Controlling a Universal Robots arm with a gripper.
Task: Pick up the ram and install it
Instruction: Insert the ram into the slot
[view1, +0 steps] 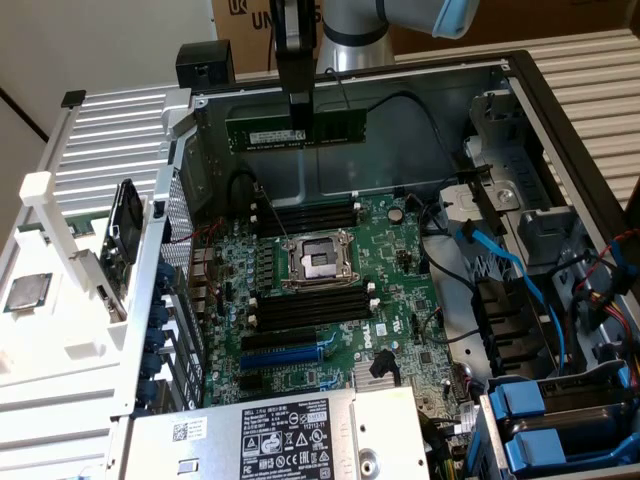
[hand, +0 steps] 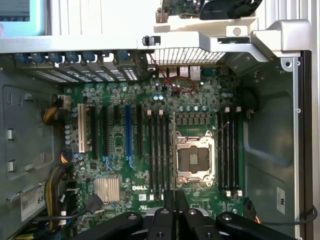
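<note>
ram (view1: 335, 125) sits in the upper centre of the exterior frame, held level in the narrow grip of the gripper (view1: 298, 126), clear of the motherboard (view1: 395, 300). pick-up is complete; the memory slots (view1: 305, 214) hold no stick, so installation is not yet done.

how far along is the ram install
Pickup looks done: the tool is shut on the ram, holding it in the air above the motherboard. Not yet done: seating it. The black memory slots beside the CPU socket look empty.
</note>
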